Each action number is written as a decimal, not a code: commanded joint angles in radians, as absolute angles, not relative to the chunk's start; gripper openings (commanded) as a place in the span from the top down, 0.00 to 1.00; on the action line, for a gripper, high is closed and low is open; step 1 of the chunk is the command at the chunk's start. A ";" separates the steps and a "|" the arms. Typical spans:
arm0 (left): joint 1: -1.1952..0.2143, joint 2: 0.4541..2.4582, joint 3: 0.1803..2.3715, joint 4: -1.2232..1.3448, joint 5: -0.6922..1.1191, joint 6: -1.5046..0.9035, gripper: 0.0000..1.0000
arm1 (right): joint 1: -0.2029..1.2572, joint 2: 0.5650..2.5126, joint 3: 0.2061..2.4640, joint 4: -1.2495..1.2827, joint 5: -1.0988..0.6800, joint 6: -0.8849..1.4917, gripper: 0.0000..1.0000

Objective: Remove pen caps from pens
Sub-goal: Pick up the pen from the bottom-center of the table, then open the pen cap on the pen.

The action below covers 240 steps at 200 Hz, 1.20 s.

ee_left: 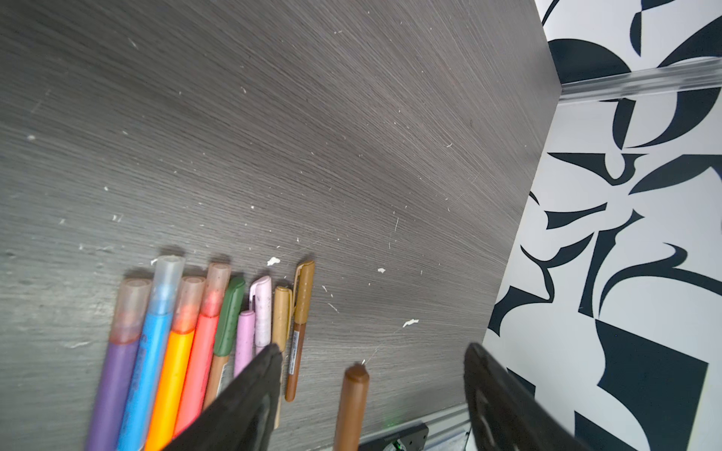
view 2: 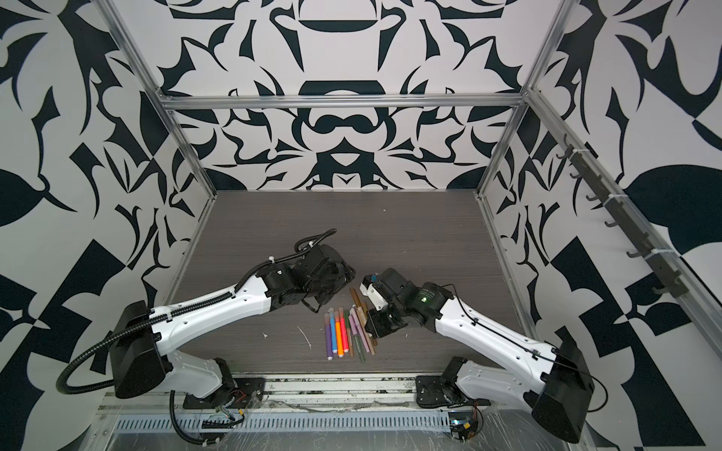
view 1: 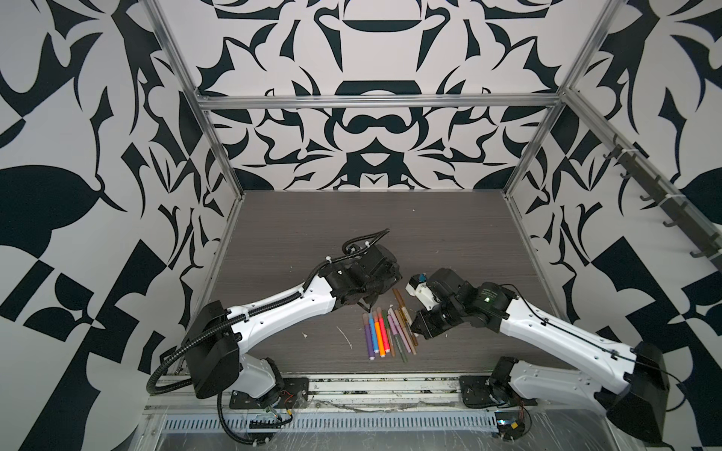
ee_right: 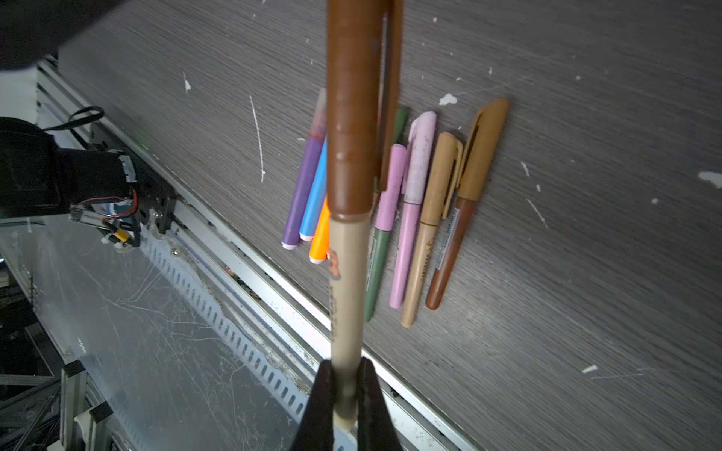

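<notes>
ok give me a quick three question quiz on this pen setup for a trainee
1. True or false: the right claw is shut on the barrel of the brown-capped pen.
2. The left claw is: A) shut on a cap; B) open, gripping nothing; C) out of sight.
3. How many thick bright pens lie on the table?
Key: 1 true; 2 B; 3 four.
</notes>
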<state>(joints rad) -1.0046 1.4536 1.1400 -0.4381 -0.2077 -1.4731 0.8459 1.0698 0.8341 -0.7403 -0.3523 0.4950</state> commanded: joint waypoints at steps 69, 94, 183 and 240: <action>-1.009 1.508 1.186 -0.428 -0.148 -1.500 0.46 | 0.821 1.119 0.952 -0.710 -0.411 0.499 1.00; -1.008 1.490 1.158 -0.406 -0.143 -1.490 0.55 | 0.804 1.167 0.985 -0.704 -0.429 0.487 1.00; -0.986 1.484 1.097 -0.314 -0.055 -1.451 0.91 | 0.729 1.254 1.066 -0.727 -0.483 0.439 1.00; -0.894 1.437 1.110 -0.356 0.021 -1.353 1.00 | 0.714 1.201 1.067 -0.728 -0.454 0.443 0.69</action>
